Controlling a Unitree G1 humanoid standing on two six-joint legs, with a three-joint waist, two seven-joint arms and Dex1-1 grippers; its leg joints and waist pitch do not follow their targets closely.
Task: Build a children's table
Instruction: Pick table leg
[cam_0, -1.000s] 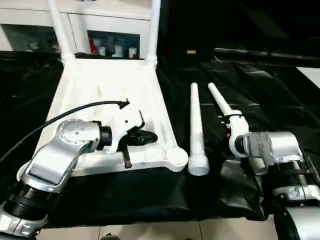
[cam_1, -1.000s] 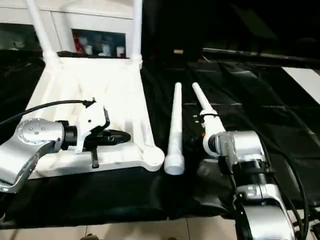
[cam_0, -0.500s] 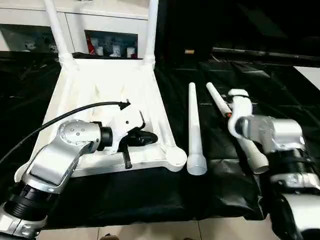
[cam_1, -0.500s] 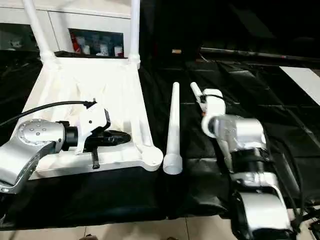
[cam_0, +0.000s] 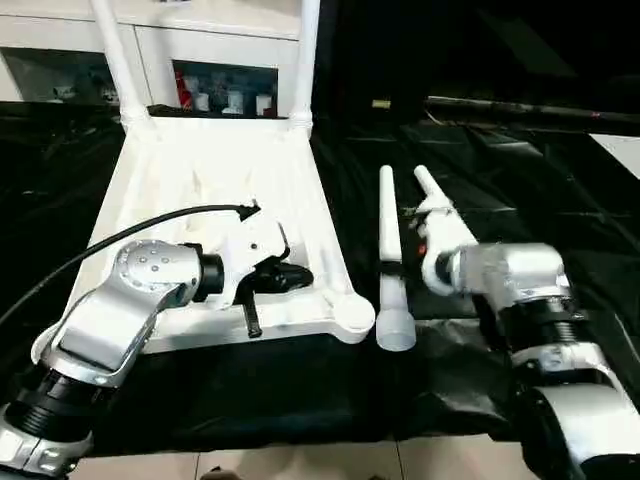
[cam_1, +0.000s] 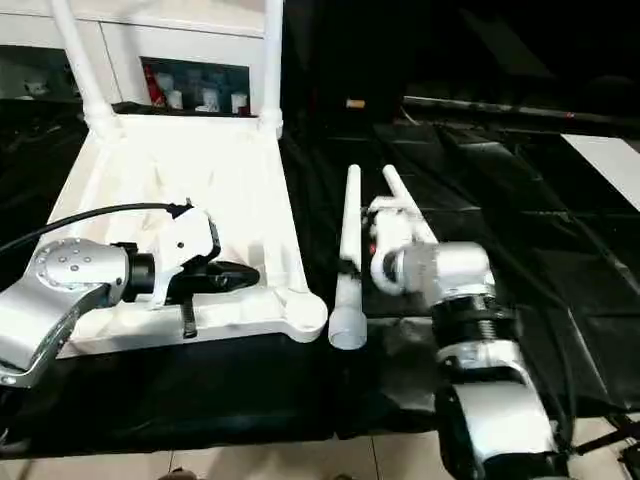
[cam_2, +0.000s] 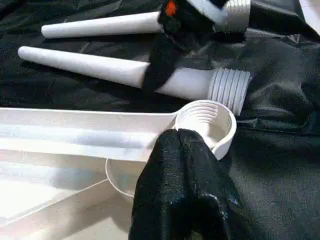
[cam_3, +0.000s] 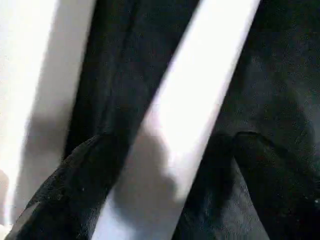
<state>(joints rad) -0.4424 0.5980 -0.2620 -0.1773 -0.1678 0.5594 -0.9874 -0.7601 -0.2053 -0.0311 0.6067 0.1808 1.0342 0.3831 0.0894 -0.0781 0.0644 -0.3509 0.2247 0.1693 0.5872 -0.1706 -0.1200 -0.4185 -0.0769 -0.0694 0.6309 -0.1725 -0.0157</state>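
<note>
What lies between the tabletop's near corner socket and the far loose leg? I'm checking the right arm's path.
The other loose leg, lying beside the socket in the left eye view, with the right gripper on it.

I can make out no readable text, label, brand or number from here. The small coloured items behind the cabinet's glass door (cam_0: 225, 98) are too small for me to read anything on them.

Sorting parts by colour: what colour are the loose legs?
White; the loose legs show best in the left eye view.
</note>
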